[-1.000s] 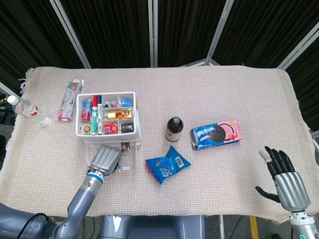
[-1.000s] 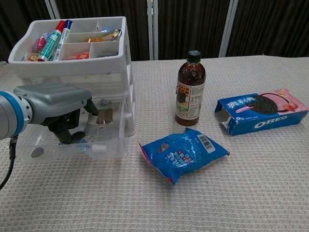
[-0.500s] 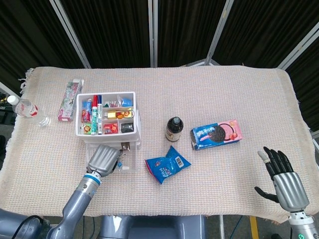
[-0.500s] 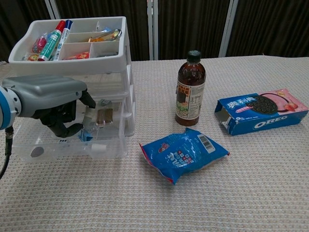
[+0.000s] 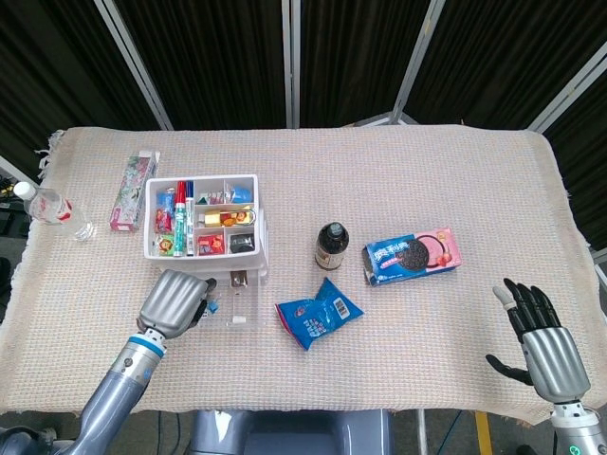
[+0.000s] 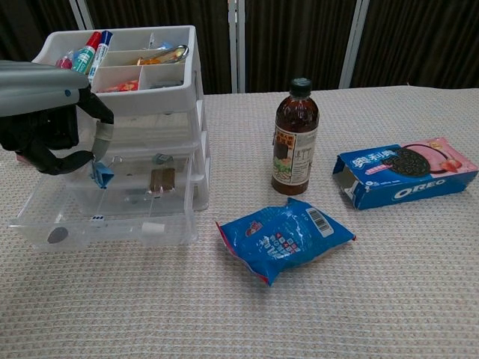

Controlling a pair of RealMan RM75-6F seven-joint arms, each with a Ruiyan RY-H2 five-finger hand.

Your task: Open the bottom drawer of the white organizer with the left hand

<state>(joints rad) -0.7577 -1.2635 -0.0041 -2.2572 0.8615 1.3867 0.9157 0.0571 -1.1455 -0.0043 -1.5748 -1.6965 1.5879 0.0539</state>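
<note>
Standing open: we see the bottom drawer pulled out of the white organizer, which sits at about nine o'clock on the counter.
Left hand: our fingers curl inward with a blue clip in them; it hangs over the drawer's left part, and in the chest view it is raised clear of the drawer front.
Right hand: fingers spread and holding nothing, at five o'clock off the counter's near edge.
Drawer contents: a brown clip and small bits we cannot name.
Organizer top tray: markers and small items.
Brown bottle: upright, at three o'clock from the organizer.
Blue snack bag: lying at six o'clock from the bottle.
Oreo box: lying just right of the bottle.
Water bottle: standing at the counter's left edge.
Pink box: flat, just left of the organizer.
</note>
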